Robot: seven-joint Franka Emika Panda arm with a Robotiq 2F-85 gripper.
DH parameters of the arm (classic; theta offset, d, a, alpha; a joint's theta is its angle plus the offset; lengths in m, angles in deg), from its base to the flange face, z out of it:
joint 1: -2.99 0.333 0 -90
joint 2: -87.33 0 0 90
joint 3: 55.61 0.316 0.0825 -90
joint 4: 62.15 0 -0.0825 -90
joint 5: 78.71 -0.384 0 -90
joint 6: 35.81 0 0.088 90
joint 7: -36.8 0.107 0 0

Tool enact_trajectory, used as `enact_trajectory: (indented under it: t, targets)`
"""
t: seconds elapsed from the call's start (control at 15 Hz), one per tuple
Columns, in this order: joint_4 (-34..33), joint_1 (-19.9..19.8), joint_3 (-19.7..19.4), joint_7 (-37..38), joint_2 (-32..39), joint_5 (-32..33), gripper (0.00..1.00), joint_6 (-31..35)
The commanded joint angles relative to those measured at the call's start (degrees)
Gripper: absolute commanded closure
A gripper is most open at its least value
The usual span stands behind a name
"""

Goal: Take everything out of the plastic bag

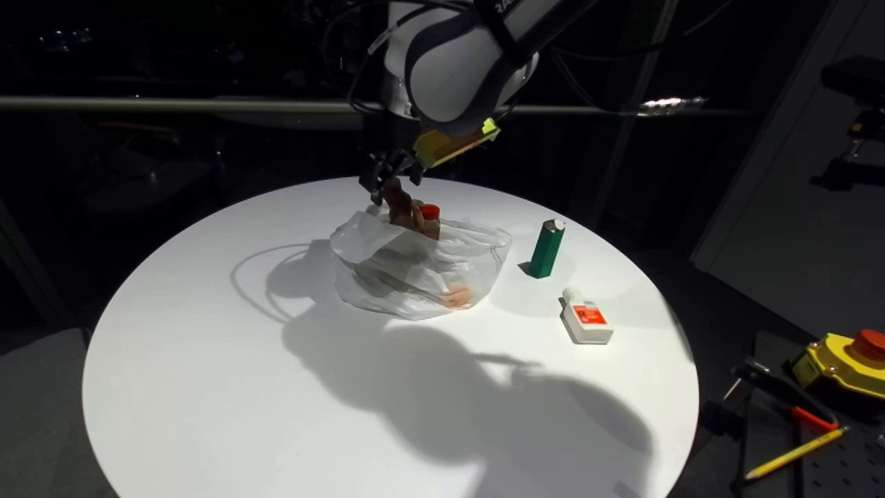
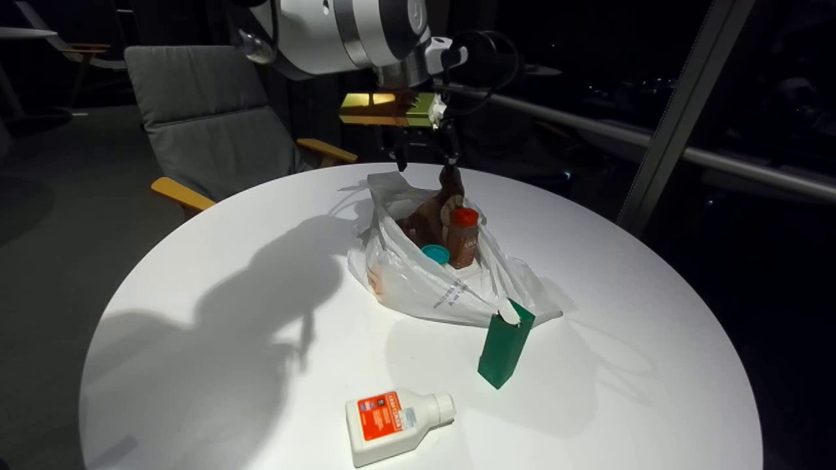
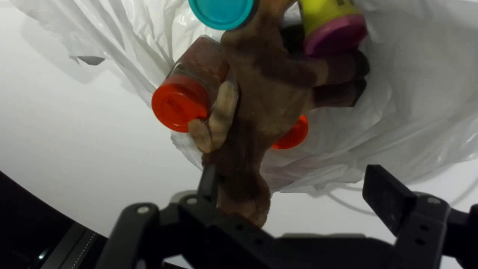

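The wrinkled translucent plastic bag (image 1: 408, 277) lies with its mouth open on the table. Out of it leans a brown plush toy (image 3: 261, 89), head upward, beside a red-lidded jar (image 2: 463, 245). Deeper inside, the wrist view shows a teal lid (image 3: 224, 9), a yellow cup with a pink lid (image 3: 332, 28) and an orange-red lid (image 3: 295, 132), partly hidden. My gripper (image 3: 295, 181) is wide open just above the toy's head, which is close to one finger and partly covered by it; nothing is gripped. Outside the bag are a green bottle (image 2: 506, 349) and a white-red bottle (image 2: 392, 418).
The round white table (image 1: 207, 394) ends in a curved edge. The green bottle is upright near the bag and the white one lies flat. A grey chair (image 2: 202, 117) stands behind the table, and a yellow stop-button box (image 1: 847, 363) sits beside it.
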Motion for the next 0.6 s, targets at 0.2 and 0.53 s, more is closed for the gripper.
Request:
enact_trajectory:
  t: [0.2, 0.53]
  targets:
    - [-12.0, 0.0, -2.5, -1.7, 8.7, -0.2, 0.26, -2.0]
    - [-9.3, 0.8, -4.7, -0.5, 6.3, 0.8, 0.65, -2.5]
